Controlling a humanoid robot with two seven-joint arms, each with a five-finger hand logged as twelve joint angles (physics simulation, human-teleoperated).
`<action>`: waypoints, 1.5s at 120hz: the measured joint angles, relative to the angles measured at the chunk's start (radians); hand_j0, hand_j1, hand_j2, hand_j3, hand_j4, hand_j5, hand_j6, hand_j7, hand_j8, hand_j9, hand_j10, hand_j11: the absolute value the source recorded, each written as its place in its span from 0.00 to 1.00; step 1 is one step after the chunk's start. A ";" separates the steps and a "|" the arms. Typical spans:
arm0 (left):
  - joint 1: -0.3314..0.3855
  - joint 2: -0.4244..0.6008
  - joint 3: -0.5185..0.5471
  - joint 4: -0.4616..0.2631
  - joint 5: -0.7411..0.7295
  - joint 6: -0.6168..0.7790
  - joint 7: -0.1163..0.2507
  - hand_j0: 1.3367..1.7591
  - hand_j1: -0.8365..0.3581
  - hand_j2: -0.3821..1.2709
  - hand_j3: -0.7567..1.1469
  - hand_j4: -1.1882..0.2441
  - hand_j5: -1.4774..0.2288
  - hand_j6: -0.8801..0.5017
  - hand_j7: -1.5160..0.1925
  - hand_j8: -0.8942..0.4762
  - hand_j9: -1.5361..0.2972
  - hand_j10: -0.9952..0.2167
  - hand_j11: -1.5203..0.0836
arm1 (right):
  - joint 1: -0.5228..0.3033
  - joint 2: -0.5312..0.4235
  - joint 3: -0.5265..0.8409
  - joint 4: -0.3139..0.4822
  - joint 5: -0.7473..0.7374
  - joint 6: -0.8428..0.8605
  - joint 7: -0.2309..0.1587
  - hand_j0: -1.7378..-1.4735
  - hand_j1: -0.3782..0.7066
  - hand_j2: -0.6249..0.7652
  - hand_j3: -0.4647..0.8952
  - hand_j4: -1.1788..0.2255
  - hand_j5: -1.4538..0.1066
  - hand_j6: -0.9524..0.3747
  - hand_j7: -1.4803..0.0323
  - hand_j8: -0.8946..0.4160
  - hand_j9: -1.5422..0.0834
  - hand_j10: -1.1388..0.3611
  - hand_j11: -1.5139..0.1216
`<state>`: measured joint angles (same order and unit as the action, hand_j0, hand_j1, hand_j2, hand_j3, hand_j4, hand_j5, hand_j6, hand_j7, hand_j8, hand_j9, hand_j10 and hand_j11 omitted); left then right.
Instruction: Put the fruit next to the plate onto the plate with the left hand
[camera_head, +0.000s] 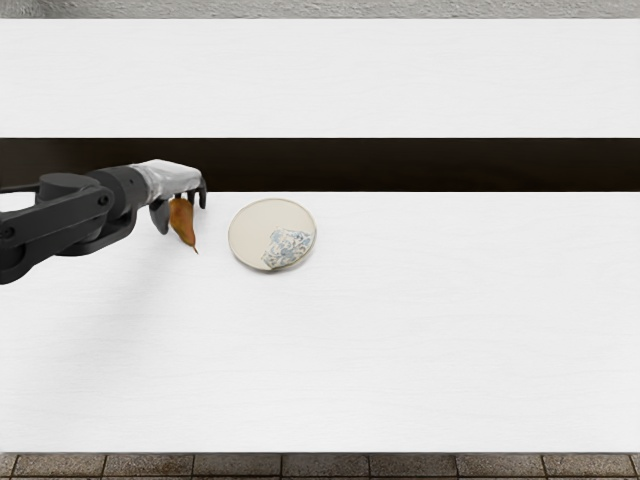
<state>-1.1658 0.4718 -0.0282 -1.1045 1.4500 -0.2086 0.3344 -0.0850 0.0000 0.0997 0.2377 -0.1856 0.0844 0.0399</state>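
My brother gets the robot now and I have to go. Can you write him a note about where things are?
Left hand: fingers curled down around the fruit, not yet closed on it.
Right hand: not in view.
Fruit: just left of the plate, not touching it. Cannot tell if it is off the table.
Plate: holds nothing.
Done: the hand is around the fruit.
Left: close the hand on the fruit, move it right over the plate, set it down, let go.
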 joint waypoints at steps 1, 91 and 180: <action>0.001 0.000 0.000 0.001 0.000 0.000 0.000 0.76 0.52 0.29 0.40 0.48 0.51 0.29 0.53 0.29 0.50 0.42 0.56 | 0.000 0.000 0.000 0.000 0.000 0.000 0.000 0.30 0.06 0.44 0.34 0.82 0.90 0.69 0.95 0.66 0.92 0.74 0.90; 0.006 -0.005 0.011 0.020 0.000 -0.003 0.000 0.76 0.43 0.41 0.40 0.37 0.39 0.24 0.40 0.25 0.37 0.29 0.42 | -0.001 0.000 -0.002 0.000 0.000 0.000 0.000 0.30 0.06 0.44 0.34 0.82 0.90 0.69 0.95 0.66 0.92 0.74 0.90; -0.138 -0.004 0.019 0.034 -0.139 -0.119 0.010 0.74 0.33 0.59 0.40 0.42 0.21 0.35 0.25 0.33 0.24 0.16 0.27 | -0.002 0.000 -0.002 -0.001 0.000 0.000 0.000 0.30 0.06 0.44 0.34 0.82 0.90 0.69 0.95 0.66 0.92 0.74 0.90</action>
<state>-1.3035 0.4679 -0.0090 -1.0703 1.3109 -0.3277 0.3442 -0.0869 0.0000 0.0973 0.2363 -0.1856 0.0844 0.0399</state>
